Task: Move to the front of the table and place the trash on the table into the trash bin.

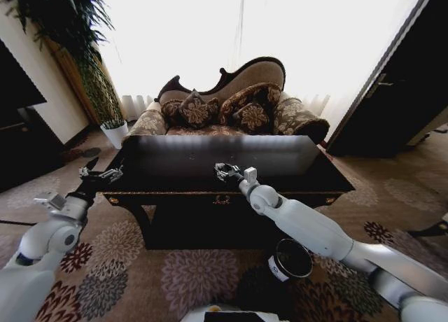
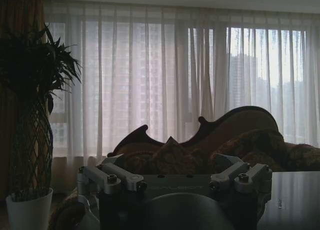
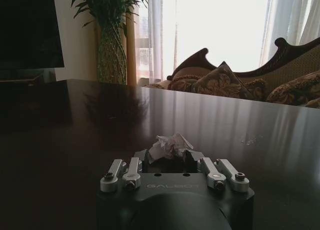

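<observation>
The glossy black table [image 1: 210, 161] stands right in front of me. In the right wrist view a crumpled white tissue [image 3: 170, 141] lies on the tabletop [image 3: 75, 115], and my right gripper [image 3: 167, 155] is closing on it, one finger on each side. From the head view, that right gripper [image 1: 225, 171] sits low over the table's front middle. My left gripper [image 1: 98, 173] hovers open by the table's left end, holding nothing. The black trash bin [image 1: 290, 260] with its white label stands on the carpet under my right forearm.
A patterned sofa [image 1: 224, 105] with cushions runs behind the table. A white plant pot [image 1: 115, 133] stands at the back left by the curtains. Dark furniture [image 1: 21, 126] lines the left wall and a dark door [image 1: 392, 91] the right.
</observation>
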Available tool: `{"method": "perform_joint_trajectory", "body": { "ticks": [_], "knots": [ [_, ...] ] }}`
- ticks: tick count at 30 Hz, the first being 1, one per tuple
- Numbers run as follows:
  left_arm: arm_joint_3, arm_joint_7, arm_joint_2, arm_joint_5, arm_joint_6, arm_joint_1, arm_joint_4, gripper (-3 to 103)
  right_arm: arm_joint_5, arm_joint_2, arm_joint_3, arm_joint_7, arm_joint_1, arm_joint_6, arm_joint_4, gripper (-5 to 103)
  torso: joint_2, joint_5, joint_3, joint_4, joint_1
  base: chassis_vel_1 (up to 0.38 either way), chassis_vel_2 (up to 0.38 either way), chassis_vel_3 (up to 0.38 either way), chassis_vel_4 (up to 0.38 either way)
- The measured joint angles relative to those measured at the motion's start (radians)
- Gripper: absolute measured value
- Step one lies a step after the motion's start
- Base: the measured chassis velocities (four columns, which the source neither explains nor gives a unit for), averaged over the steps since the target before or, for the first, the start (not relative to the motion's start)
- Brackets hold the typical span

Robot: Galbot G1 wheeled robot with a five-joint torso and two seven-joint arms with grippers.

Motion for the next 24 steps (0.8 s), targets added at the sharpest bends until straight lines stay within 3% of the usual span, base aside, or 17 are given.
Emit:
{"method": "perform_joint_trajectory", "body": {
  "ticks": [2, 4, 8, 13, 24],
  "knots": [
    [0.000, 0.000, 0.000, 0.000, 0.000, 0.000, 0.000, 100, 0.000, -0.002, 0.000, 0.000, -0.002, 0.001, 0.002, 35, 0.000, 0.0000, 0.000, 0.0000, 0.000, 0.000, 0.000, 0.000, 0.000],
    [0.000, 0.000, 0.000, 0.000, 0.000, 0.000, 0.000, 100, -0.001, -0.003, 0.001, 0.000, -0.003, 0.001, 0.003, 35, 0.000, 0.0000, 0.000, 0.0000, 0.000, 0.000, 0.000, 0.000, 0.000],
    [0.000, 0.000, 0.000, 0.000, 0.000, 0.000, 0.000, 100, -0.001, -0.006, 0.003, 0.001, -0.004, 0.001, 0.008, 14, 0.000, 0.0000, 0.000, 0.0000, 0.000, 0.000, 0.000, 0.000, 0.000],
    [0.000, 0.000, 0.000, 0.000, 0.000, 0.000, 0.000, 100, -0.001, -0.007, 0.007, 0.001, -0.008, 0.002, 0.009, 1, 0.000, 0.0000, 0.000, 0.0000, 0.000, 0.000, 0.000, 0.000, 0.000],
    [0.000, 0.000, 0.000, 0.000, 0.000, 0.000, 0.000, 100, -0.002, -0.016, 0.017, 0.002, -0.020, 0.007, 0.021, 0, 0.000, 0.0000, 0.000, 0.0000, 0.000, 0.000, 0.000, 0.000, 0.000]
  ]
}}
